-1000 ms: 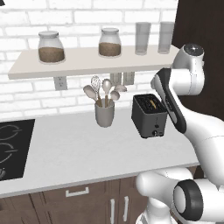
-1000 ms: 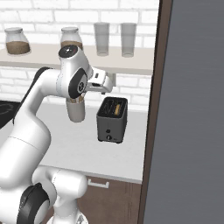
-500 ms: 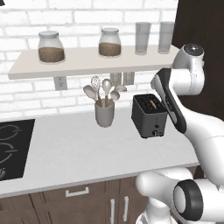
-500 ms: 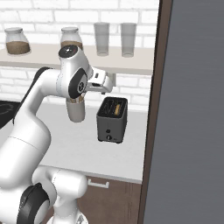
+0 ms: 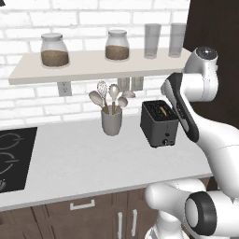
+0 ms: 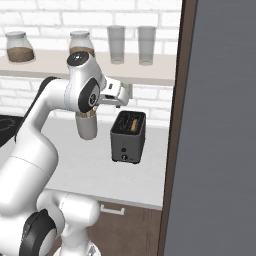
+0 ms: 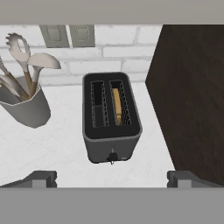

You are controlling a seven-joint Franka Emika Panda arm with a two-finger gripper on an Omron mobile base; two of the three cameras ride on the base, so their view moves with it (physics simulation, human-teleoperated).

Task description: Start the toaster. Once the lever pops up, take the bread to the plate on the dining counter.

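The toaster (image 7: 111, 118) is showing a dark grey shell with black slots, and the bread (image 7: 117, 106) in one slot is showing tan-brown with a yellowish edge. A tiny black knob (image 7: 113, 156) is sitting on the toaster's narrow grey face. Beside the toaster, the utensil cup (image 7: 24, 107) is looking plain grey, holding wooden-handled utensils with pale beige and grey heads. Under the toaster the table (image 5: 84, 163) is appearing white with faint speckling. Behind the toaster, the wall (image 5: 93, 18) is displaying white brick with grey joints. Above the toaster, the beige shelf (image 5: 88, 65) is carrying clear jars with brown contents.
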